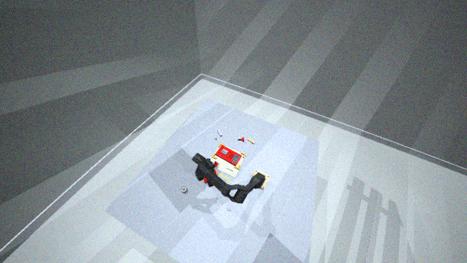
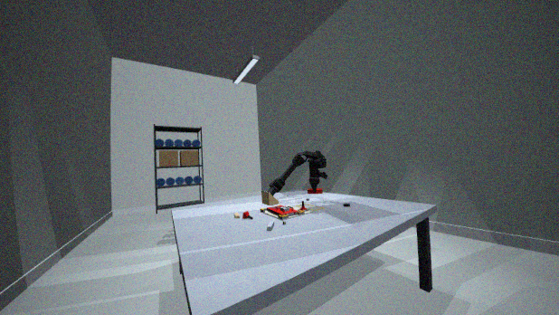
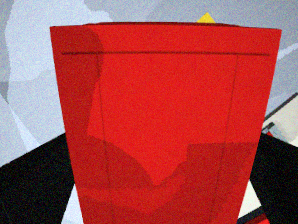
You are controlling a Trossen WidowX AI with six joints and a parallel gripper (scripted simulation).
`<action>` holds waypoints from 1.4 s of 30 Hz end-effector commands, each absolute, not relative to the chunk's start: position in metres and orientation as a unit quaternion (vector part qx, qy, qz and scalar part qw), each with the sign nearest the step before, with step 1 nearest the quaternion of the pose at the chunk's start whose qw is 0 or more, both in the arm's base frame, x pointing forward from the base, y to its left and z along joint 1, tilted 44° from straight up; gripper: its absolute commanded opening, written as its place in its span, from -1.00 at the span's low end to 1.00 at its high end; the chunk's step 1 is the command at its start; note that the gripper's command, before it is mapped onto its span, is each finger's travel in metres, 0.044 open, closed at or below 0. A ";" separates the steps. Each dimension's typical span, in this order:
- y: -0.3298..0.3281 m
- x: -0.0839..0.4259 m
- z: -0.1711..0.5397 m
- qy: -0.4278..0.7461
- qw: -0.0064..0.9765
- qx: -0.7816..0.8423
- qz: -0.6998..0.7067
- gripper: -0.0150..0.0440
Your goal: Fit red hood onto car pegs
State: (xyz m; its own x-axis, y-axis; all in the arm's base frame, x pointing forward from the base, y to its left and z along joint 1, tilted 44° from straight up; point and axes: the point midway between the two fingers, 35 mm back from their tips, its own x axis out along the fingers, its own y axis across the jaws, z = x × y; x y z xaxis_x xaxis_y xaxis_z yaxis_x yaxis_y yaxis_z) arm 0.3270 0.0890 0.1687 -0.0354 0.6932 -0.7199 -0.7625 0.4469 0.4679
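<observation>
The red hood is between the fingers of my gripper, which is shut on it. Its flat roof fills the middle of the wrist view. In the exterior view it hangs level, above the table's far part, with a gap from the chassis; in the top view the arm covers most of it. The red chassis sits among the jig's yellow corner brackets, with the grey engine block on its deck. The pegs are too small to tell.
A small red piece stands on the white sheet beside the jig. Another red piece, a cream block and a grey rod lie beyond the chassis. A dark round part lies apart.
</observation>
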 end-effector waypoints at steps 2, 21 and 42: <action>0.070 0.337 0.154 0.516 0.698 -0.009 0.496 -0.49; -0.002 0.360 0.091 0.594 0.693 0.098 0.396 -0.49; -0.078 0.356 0.020 0.654 0.662 0.227 0.288 -0.49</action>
